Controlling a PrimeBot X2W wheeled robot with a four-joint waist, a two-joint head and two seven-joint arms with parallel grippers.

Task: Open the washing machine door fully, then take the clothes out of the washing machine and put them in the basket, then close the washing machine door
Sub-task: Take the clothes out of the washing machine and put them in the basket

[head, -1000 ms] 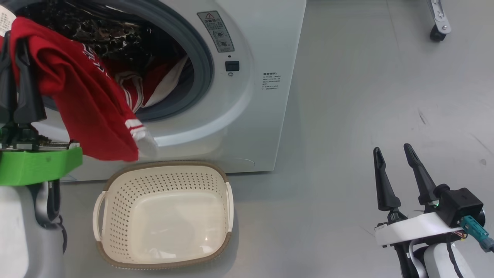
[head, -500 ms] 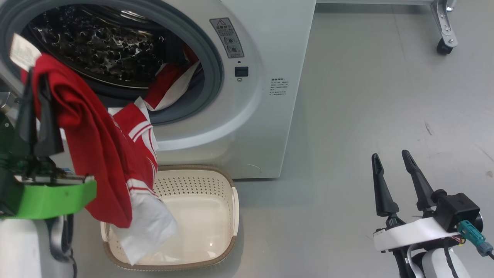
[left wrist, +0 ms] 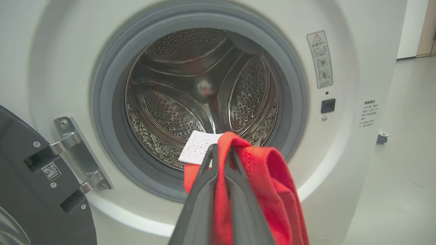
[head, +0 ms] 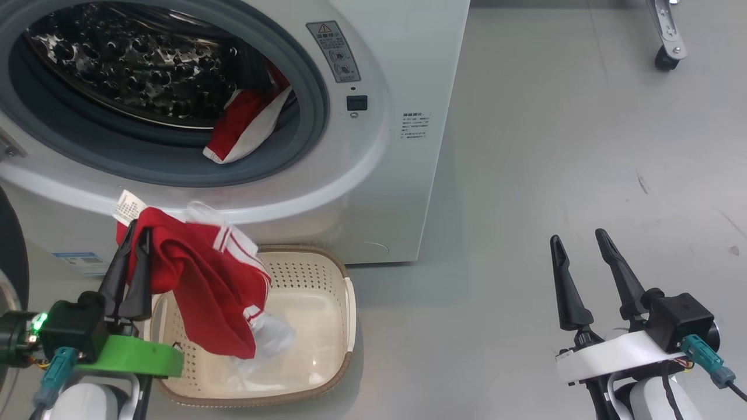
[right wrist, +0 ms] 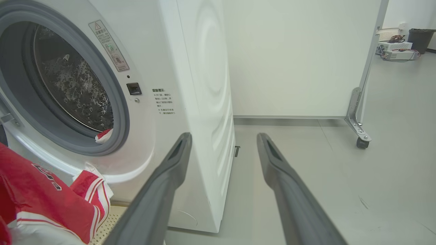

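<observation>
The left gripper (head: 138,228) has come down from in front of the drum (head: 117,70) to the lower left of the head view, and the red garment (head: 204,291) it carries is now wholly out of the drum. One washing machine (head: 402,192) fills the upper left, its round opening uncovered. Its one door (head: 9,245) stands swung open at the far left edge. One basket (head: 345,291) sits on the floor (head: 525,146) just in front of the machine, lower centre-left. There are two garments. The held one hangs over the basket's left half, its white-trimmed end down inside. The second garment (head: 242,125) lies at the drum's right lip. The left gripper's two fingers are clamped on the held garment beside one white care label (head: 128,207). The right gripper (head: 578,236), lower right, holds nothing, its two fingers spread apart.
</observation>
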